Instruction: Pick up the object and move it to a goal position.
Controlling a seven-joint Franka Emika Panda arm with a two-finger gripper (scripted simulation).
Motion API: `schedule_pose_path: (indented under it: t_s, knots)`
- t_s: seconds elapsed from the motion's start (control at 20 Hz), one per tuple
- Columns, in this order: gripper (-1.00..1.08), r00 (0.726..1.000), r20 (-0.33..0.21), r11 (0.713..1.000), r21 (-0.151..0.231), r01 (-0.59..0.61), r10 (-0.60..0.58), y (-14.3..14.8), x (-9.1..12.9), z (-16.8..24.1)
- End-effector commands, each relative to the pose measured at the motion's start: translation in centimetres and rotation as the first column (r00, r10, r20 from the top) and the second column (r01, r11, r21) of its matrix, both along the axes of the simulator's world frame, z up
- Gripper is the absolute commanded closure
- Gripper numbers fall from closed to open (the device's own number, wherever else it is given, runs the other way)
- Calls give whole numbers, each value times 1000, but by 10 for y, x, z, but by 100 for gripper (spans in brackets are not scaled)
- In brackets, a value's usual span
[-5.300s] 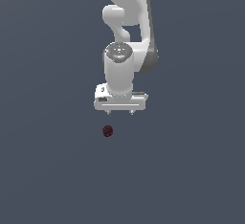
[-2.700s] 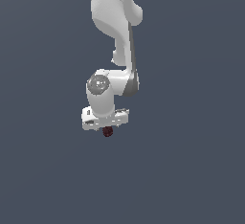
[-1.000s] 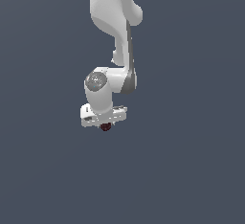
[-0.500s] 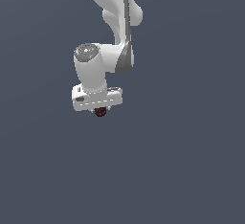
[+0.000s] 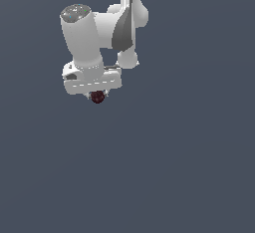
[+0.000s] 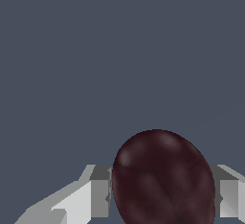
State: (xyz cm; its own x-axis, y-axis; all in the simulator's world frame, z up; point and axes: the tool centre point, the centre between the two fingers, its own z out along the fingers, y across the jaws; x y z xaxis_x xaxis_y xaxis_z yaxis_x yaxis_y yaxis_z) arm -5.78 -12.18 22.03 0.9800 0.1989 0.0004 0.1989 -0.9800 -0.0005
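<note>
The object is a small dark red, roughly round ball (image 5: 97, 96) hanging just under the white gripper (image 5: 97, 95) in the exterior view. The gripper is shut on it and holds it up off the grey floor, toward the exterior view's left. In the wrist view the ball (image 6: 163, 179) fills the space between the two grey fingers (image 6: 99, 192), which press on it from either side. The fingertips show on either side of the ball just below the hand in the exterior view.
The white arm (image 5: 119, 23) rises from the gripper to the top of the exterior view. A flat grey-blue floor (image 5: 189, 167) lies all around.
The gripper came down over the ball, shut on it, then lifted it and carried it up and toward the exterior view's left, nearer the camera.
</note>
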Motion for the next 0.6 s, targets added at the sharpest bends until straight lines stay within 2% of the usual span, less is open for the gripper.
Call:
schedule_pose_path:
  t_s: [0.0, 0.55]
  knots:
    - [108, 1000, 0, 1000, 0, 0, 0, -4, -7, 16]
    - [108, 1000, 0, 1000, 0, 0, 0, -12, -18, 48]
